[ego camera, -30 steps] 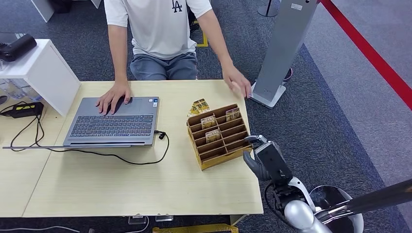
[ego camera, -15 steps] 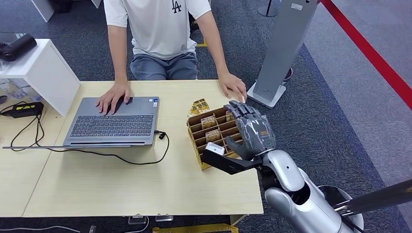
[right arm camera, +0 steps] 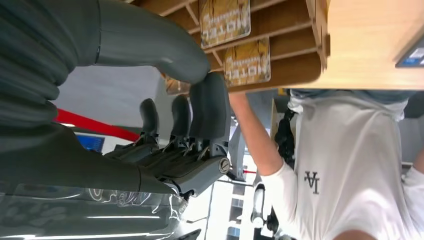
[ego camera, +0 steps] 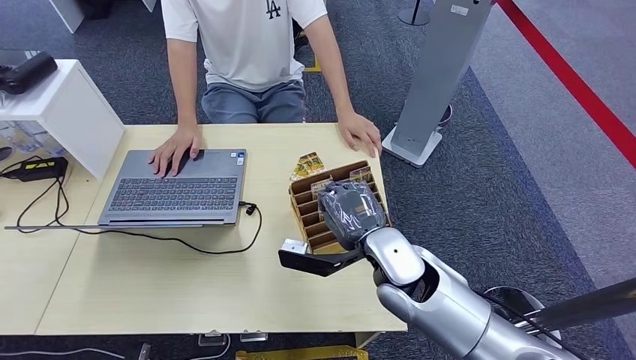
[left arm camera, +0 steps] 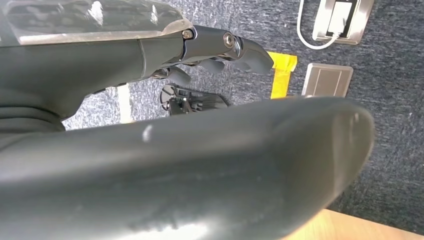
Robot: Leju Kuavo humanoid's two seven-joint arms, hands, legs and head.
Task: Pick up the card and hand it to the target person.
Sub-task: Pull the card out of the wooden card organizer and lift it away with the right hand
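Evenly and brightly lit from overhead in the head view, sharp throughout, with only soft, short shadows under the laptop (ego camera: 177, 187) and the card rack (ego camera: 335, 212) on the pale surface (ego camera: 150, 285). Mild glare on the silver forearm and the plastic wrap over the right hand (ego camera: 346, 213). Left wrist view mostly dark and badly out of focus up close, floor behind sharper. Right wrist view dim in the foreground, fingers (right arm camera: 210, 107) soft, background washed out and overexposed.

Gold printed cards (right arm camera: 224, 20) upright in wooden rack slots (ego camera: 307, 214), perhaps three, person (ego camera: 247, 45) seated opposite
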